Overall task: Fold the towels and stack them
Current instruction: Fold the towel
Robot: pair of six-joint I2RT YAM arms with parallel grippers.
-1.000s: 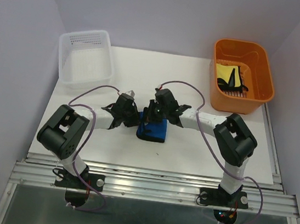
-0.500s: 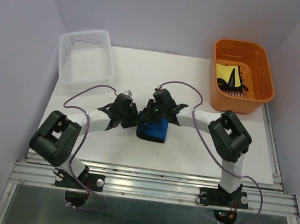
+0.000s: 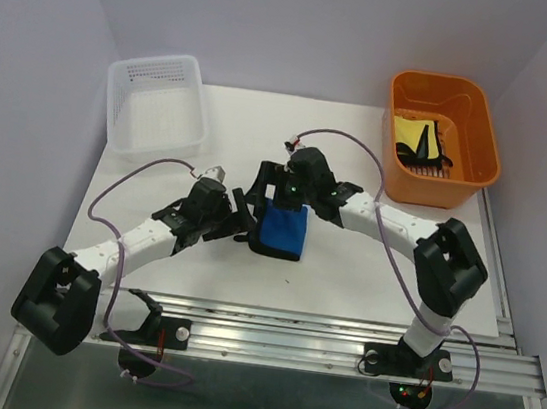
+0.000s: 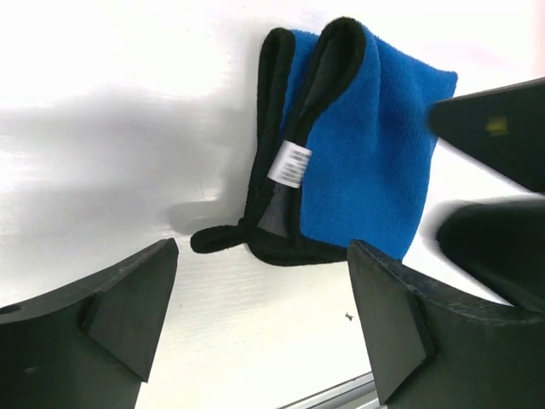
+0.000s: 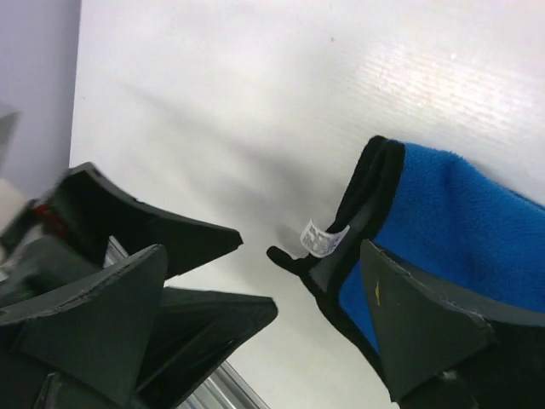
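Jaws of the left gripper (image 3: 241, 218) and the right gripper (image 3: 267, 192) stand wide open and hold nothing. Just beside them, the blue towel (image 3: 281, 232) lies folded but untidy near the middle of the table (image 3: 365, 272), its left edge bunched up. I think it needs straightening before it can start the pile. The yellow towel (image 3: 414, 132) waits in the orange bin (image 3: 426, 191) at the far right corner.

- Blue towel (image 3: 283, 230): solid blue, black edging.
- Tag (image 4: 290, 164): white, grey stripes.
- Yellow towel (image 3: 409, 130): yellow, dark edging.
- Bin (image 3: 489, 127): plain orange.
- Basket (image 3: 200, 99): white, mesh pattern.
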